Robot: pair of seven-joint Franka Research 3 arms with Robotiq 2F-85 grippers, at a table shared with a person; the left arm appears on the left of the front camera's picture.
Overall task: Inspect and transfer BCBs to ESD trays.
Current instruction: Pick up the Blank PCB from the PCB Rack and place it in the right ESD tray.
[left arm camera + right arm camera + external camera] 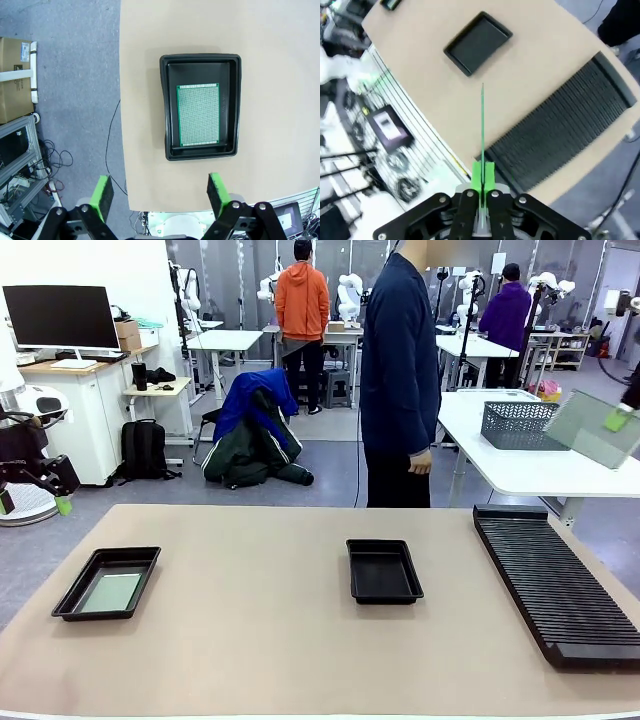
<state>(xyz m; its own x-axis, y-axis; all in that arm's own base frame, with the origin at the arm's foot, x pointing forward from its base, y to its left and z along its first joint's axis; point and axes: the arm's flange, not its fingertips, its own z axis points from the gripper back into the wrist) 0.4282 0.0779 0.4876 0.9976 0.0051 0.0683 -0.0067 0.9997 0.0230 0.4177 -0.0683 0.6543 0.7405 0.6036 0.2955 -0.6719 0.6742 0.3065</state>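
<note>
**A:** Front view first. Where are the boards?

**B:** One pale green board [112, 592] lies flat in the left tray [72, 595], near the left end of the worktop [260, 640]. The middle tray [383, 575] shows its bare black floor. A long ribbed rack [555, 575] runs along the right side, and a person in a dark coat [400, 370] stands at the far edge.

**A:** And the other board?

**B:** It is up at the right edge. The right tool [620, 420] has its green pad pinched on a grey held board [590, 430], which is tilted in the air, well above the worktop.

**A:** Left wrist view?

**B:** The left tool [160, 195] is spread wide with nothing between its pads. It looks straight down on the left tray. The green board lies flat inside, nearer one short wall than the other.

**A:** Right wrist view?

**B:** The right tool's pads are closed tight on the held board, seen edge-on as a thin green line rising from them. Below it is the worktop, with the middle tray on one side and the rack on the other. The board is clear of both
</note>
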